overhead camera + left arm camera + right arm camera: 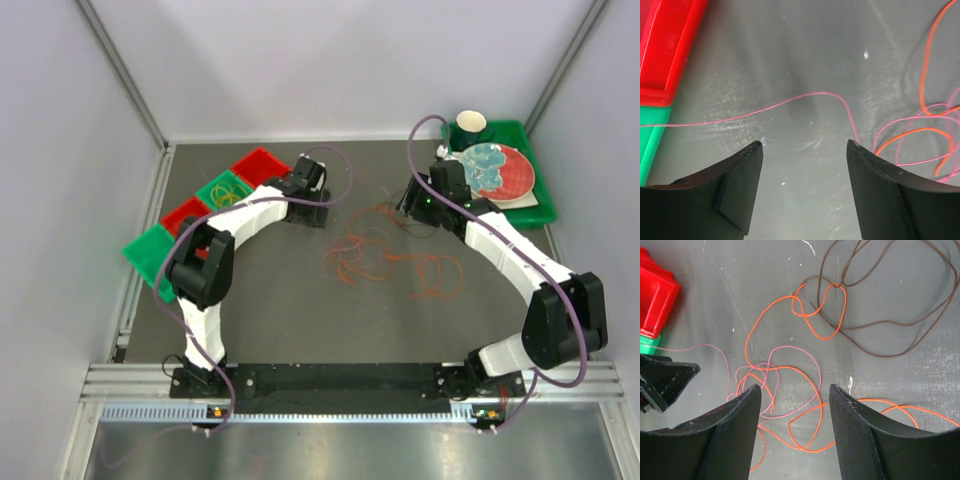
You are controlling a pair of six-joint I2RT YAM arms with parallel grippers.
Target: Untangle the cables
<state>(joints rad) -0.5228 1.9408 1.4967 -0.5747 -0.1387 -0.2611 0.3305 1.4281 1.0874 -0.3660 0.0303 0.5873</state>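
Nearest to us are the dark fingers of the left claw. They stand wide apart and hold nothing; only bare table shows between them. Just past the tips, a pink cable crosses in front of the claw. It comes in from the left, rises ahead of the gap, then drops to meet the right fingertip. To the right of that finger, pink loops cross an orange cable. Further ahead on the left lie a green bin and a red bin.

The right claw is also wide open and grips nothing. The cables lie on the table under it and ahead of it. Pink loops and orange strands run through the gap between its fingers, though we cannot tell whether the fingers touch them. Ahead of the tips, the orange cable curls into a small loop. There it crosses the brown cable, which spreads in wide loops ahead and to the right.

From above, the tangle lies between the two claws and nearer the arm bases than either. A green tray sits beyond the right claw.
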